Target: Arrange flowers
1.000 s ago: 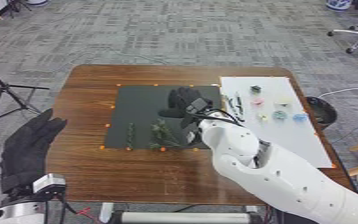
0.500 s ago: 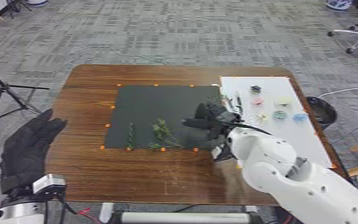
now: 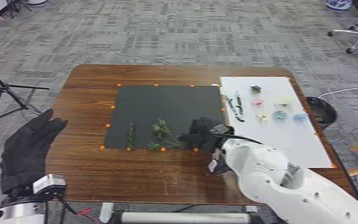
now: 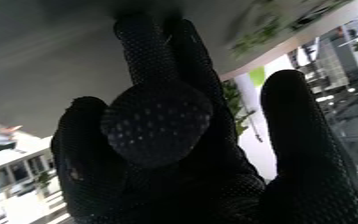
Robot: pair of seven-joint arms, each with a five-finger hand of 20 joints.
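Hovering beside the leafy sprigs (image 3: 162,131) on the dark mat (image 3: 162,100) with the right hand (image 3: 202,131) loosely open, fingers apparently gripping nothing, and risking bent or scattered stems from too low a sideways sweep.

gray floor (image 3: 171,30), black three-legged stand (image 3: 6,87) at the left, round black bin (image 3: 327,112) beside the brown table (image 3: 82,170), chair (image 3: 357,33) with wheels, white cord (image 3: 348,91)

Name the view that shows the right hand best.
The right wrist view: the right hand is close up there, its glove's weave plain. The head view shows it small, from above, over the black mat's near right part.
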